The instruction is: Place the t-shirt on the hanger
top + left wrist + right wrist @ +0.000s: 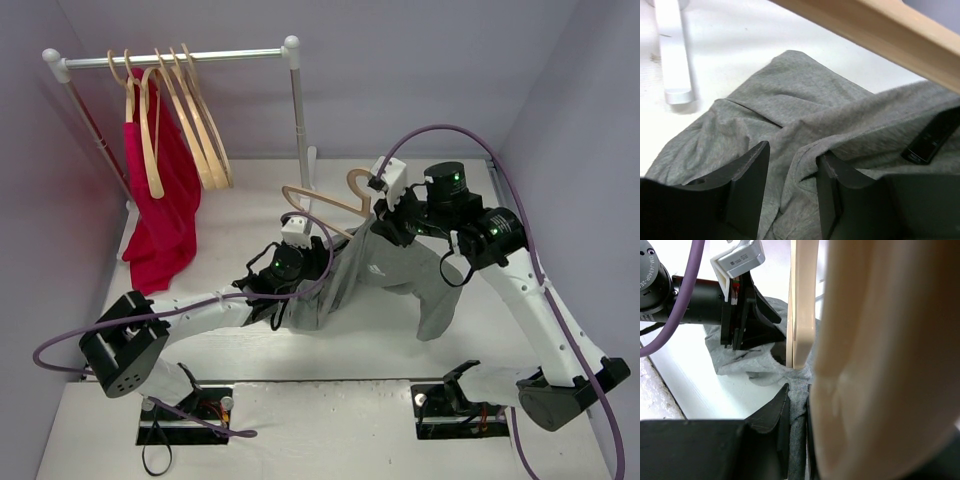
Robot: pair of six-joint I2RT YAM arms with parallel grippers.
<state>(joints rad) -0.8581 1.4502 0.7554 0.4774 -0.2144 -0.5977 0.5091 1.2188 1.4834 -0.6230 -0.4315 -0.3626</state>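
Top view: t-shirt [390, 275] crumpled mid-table [330, 355], far-right end held up at hanger [320, 203]. Bare surface near and left. Rack [180, 58] with red garment [160, 210] far left, grey walls [560, 80] close.

Left wrist: I see left gripper [790, 167] with jaws apart, straddling shirt fold; white rack foot [676, 60] far left.

Right wrist: right gripper [799, 410] pinched tight on shirt cloth against hanger.
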